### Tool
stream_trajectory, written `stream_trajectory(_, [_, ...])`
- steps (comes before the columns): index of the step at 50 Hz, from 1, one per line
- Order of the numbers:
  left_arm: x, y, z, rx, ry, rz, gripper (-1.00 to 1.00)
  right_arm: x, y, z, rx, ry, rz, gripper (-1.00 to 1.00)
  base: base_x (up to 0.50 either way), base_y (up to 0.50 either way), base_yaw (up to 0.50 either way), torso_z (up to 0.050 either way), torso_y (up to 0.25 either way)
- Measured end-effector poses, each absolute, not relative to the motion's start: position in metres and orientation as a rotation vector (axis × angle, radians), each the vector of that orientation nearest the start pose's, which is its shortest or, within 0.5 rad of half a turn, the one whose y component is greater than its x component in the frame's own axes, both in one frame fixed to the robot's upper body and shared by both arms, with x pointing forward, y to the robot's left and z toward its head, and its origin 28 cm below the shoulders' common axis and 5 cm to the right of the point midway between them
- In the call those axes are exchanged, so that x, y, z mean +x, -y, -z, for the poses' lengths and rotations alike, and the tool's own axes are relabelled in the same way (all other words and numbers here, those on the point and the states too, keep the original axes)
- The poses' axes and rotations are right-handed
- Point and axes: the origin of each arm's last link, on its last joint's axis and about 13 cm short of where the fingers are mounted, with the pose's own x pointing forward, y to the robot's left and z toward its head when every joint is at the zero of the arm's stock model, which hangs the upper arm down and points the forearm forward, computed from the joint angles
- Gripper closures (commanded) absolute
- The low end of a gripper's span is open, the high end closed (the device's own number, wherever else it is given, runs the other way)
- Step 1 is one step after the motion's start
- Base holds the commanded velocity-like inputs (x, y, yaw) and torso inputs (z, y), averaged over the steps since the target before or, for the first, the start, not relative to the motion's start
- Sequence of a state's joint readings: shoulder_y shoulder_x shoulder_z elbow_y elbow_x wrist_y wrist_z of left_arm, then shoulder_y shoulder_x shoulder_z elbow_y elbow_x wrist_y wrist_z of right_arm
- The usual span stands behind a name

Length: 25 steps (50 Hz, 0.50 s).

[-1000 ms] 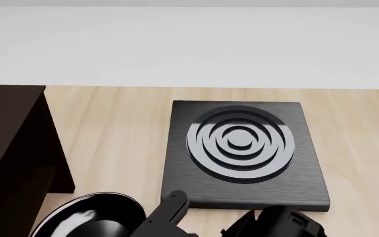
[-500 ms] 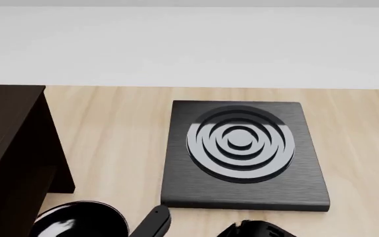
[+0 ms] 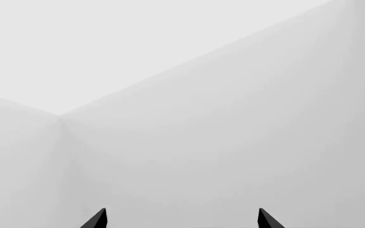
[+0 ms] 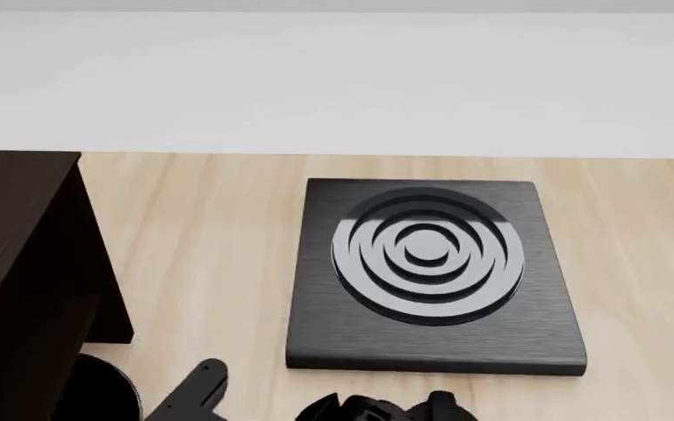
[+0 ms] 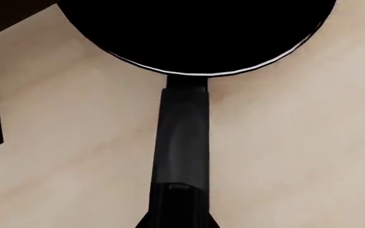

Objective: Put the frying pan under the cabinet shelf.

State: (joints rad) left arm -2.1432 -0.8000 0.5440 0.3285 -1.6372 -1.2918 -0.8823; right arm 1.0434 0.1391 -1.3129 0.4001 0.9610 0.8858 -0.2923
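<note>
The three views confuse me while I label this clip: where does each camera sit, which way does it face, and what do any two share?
Head view: on the robot's head, facing forward and down at the wooden table, stove plate and cabinet; the right gripper shows at the bottom edge.
Left wrist view: on the left arm, facing bare pale walls; only the left gripper, jaws apart.
Right wrist view: on the right arm, facing along the pan handle; whether gripper parts show is unclear.
Head and right wrist views share pan, cabinet, table.
</note>
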Motion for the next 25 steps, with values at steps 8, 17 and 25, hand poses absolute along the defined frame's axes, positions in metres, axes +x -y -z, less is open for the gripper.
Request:
stream_trajectory(8, [0.150,-0.253,-0.471,0.417,0.578,-0.041,-1.00,0.312,-0.009,-0.076,-0.350,-0.915,-1.196,1.00,0.00,0.00,0.00,0.001,0.000])
stream_trajectory(17, [0.155,-0.252,-0.467,0.431,0.564,-0.044,-1.00,0.319,-0.010,-0.075,-0.316,-0.912,-1.226,1.00,0.00,0.00,0.00,0.000,0.000])
stream_trajectory(25, [0.158,-0.252,-0.463,0.438,0.552,-0.047,-1.00,0.323,-0.011,-0.079,-0.304,-0.902,-1.242,1.00,0.00,0.00,0.00,0.000,0.000])
